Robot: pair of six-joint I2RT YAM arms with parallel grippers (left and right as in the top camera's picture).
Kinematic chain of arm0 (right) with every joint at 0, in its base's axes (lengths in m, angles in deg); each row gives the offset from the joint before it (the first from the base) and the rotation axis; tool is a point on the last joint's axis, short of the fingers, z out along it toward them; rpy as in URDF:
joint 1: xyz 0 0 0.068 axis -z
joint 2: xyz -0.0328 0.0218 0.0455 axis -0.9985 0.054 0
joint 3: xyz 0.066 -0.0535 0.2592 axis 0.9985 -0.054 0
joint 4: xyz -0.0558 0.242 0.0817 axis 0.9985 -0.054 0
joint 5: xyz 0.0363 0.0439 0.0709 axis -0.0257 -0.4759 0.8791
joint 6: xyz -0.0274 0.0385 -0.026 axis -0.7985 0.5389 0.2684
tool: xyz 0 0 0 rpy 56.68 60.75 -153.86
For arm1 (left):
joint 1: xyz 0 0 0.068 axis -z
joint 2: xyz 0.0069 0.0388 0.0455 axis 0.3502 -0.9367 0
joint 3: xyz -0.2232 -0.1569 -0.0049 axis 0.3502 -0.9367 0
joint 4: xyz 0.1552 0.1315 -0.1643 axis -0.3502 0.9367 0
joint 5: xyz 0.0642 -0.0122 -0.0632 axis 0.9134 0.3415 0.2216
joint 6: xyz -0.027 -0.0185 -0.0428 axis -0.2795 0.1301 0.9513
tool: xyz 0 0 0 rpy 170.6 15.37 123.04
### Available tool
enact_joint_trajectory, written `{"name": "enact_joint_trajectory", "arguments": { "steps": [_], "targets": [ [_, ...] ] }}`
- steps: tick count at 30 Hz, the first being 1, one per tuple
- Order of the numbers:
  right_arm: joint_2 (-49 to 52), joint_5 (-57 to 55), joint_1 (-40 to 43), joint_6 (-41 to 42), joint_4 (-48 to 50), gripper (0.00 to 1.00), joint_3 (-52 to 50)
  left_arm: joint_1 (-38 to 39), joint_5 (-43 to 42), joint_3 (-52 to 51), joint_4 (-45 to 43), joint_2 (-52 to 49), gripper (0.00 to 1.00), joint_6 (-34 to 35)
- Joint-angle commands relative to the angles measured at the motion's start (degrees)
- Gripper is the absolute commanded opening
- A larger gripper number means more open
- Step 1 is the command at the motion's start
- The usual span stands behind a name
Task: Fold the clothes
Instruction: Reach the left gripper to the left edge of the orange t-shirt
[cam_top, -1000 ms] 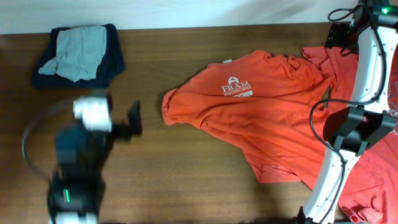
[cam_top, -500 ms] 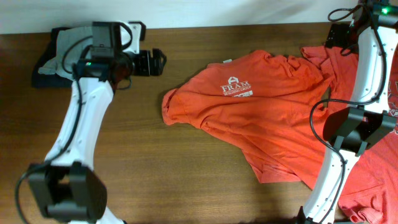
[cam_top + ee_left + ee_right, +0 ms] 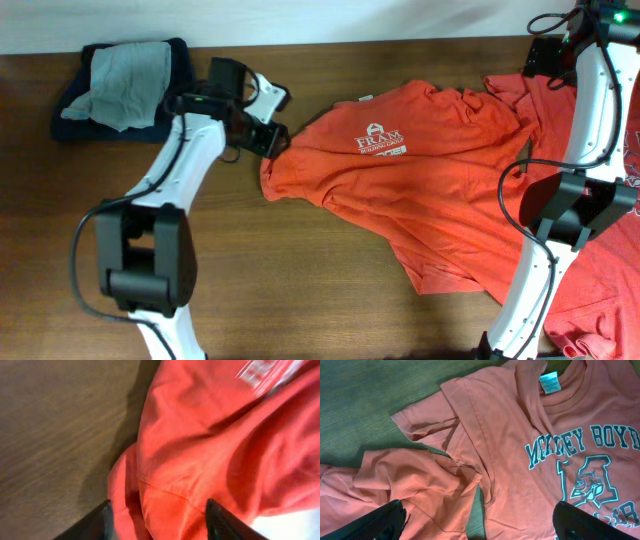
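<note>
An orange-red T-shirt [image 3: 430, 180] with a white printed logo lies crumpled at the table's middle. My left gripper [image 3: 268, 140] is at its left edge, open. In the left wrist view the fingers [image 3: 162, 525] straddle a folded edge of the shirt [image 3: 200, 450], close above it. More orange-red shirts [image 3: 600, 285] lie at the right edge. My right gripper [image 3: 545, 55] hangs at the back right, open and empty [image 3: 477, 522], above a flat shirt with teal-white lettering [image 3: 520, 460] and a crumpled one [image 3: 410, 480].
A pile of dark navy and grey clothes [image 3: 125, 85] lies at the back left. The brown wooden table [image 3: 300, 280] shows bare wood in front of the shirt. The right arm's white links [image 3: 590, 110] cross above the right-hand shirts.
My left arm swung from the front left up past the navy pile and then right, to the shirt's left edge. The right arm and the shirts have not moved.
</note>
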Motion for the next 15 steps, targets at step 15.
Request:
{"name": "enact_joint_trajectory", "arguments": {
  "steps": [15],
  "targets": [
    [-0.85,-0.33,0.09,0.85,-0.04,0.98,0.44,1.97,3.43,0.79,-3.76,-6.32,0.60,-2.73]
  ]
}}
